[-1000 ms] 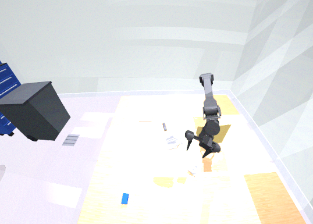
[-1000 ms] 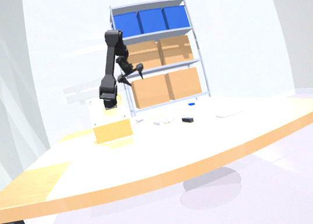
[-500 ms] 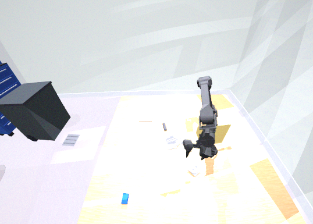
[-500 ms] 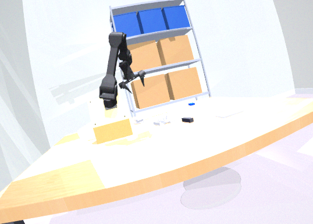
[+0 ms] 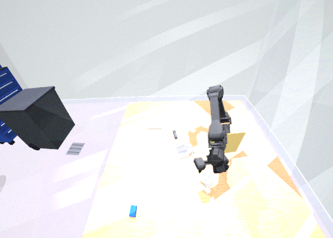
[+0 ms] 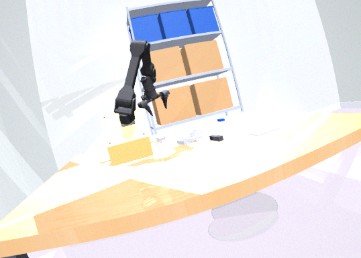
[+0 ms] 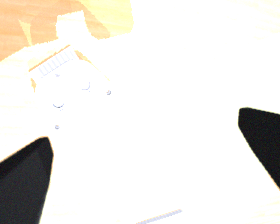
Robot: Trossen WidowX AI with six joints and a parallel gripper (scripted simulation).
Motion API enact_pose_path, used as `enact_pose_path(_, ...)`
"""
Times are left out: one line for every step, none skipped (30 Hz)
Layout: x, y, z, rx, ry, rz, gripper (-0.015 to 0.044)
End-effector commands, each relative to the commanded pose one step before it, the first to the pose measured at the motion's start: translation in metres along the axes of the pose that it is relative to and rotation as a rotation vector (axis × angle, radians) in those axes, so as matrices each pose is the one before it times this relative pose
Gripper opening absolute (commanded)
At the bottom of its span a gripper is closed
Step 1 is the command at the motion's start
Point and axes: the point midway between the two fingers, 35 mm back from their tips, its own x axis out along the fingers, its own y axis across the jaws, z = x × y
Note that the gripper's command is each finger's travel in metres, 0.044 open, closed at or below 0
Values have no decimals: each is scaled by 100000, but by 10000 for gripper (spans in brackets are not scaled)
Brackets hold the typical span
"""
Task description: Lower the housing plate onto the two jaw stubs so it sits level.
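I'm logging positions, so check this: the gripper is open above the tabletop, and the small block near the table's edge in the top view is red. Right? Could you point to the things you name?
Not quite: the top view shows that small block (image 5: 133, 211) (image 6: 221, 120) is blue. The gripper (image 5: 211, 170) (image 6: 159, 112) is indeed open above the tabletop.

A blue block (image 5: 133, 211) (image 6: 221, 120), seemingly, lies on the table (image 5: 148, 180) (image 6: 168, 205).

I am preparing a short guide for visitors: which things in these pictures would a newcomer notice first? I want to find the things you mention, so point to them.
Probably the black arm (image 5: 215, 112) (image 6: 133, 68), bent over the bright wooden table (image 5: 148, 174) (image 6: 188, 195), its gripper (image 5: 210, 170) (image 6: 158, 110) (image 7: 146, 131) open. Behind it in the exterior view, a tall shelf rack (image 6: 227, 47) carries blue bins (image 6: 175, 23) above brown boxes (image 6: 202, 58).
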Motion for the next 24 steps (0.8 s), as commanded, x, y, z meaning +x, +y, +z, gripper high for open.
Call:
enact_pose_path(1099,488,-80,-7983,1721,4640,440)
enact_pose_path(274,135,-44,-1902,499,1075,440)
enact_pose_path(274,135,-41,-1902,478,1085,440)
enact_pose_path(274,136,-37,-1901,456,1096,440)
enact_pose_path(274,136,-34,-1901,435,1105,440)
enact_pose_path(274,136,-31,-1900,413,1115,440)
enact_pose_path(274,136,-28,-1900,391,1124,440)
enact_pose_path(274,136,-25,-1899,369,1132,440)
enact_pose_path(274,136,-22,-1899,347,1140,440)
enact_pose_path(274,136,-19,-1899,325,1148,440)
enact_pose_path(274,135,-16,-1898,302,1155,440)
enact_pose_path(274,135,-13,-1898,280,1162,440)
enact_pose_path(274,135,-10,-1898,257,1168,440)
enact_pose_path(274,134,-7,-1898,234,1174,440)
enact_pose_path(274,134,-4,-1898,211,1179,440)
enact_pose_path(273,133,-1,-1897,188,1183,440)
enact_pose_path(225,109,2,-1562,137,978,440)
enact_pose_path(135,65,2,-937,75,588,440)
enact_pose_path(45,22,1,-312,24,196,440)
enact_pose_path(0,0,0,0,0,0,440)
enact_pose_path(0,0,0,0,0,0,440)
enact_pose_path(0,0,0,0,0,0,440)
enact_pose_path(0,0,0,0,0,0,440)
enact_pose_path(165,1,-2,3,8,2,440)
